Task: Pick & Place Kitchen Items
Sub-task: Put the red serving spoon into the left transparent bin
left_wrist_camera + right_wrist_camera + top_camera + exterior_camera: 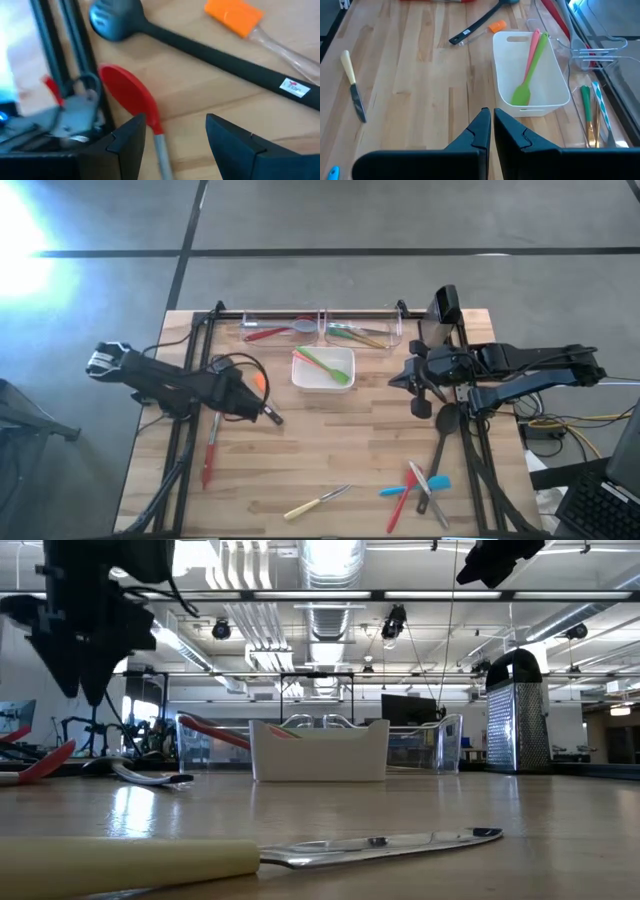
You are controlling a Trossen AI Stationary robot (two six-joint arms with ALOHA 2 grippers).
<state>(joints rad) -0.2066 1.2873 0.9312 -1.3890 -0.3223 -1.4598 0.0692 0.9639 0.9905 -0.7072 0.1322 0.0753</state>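
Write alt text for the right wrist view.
The right gripper, fingers shut and empty, hangs above a wooden table, facing a white dish holding a green spatula and pink utensil. A knife lies off to one side.

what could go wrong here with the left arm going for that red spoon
1. The open left end effector hovers over the red spoon, which lies close against the arm's frame; a finger could strike the frame on descent.
2. The black spoon and orange spatula lie close by; a skewed approach might nudge them.
3. The slim spoon handle could slip from the grasp.
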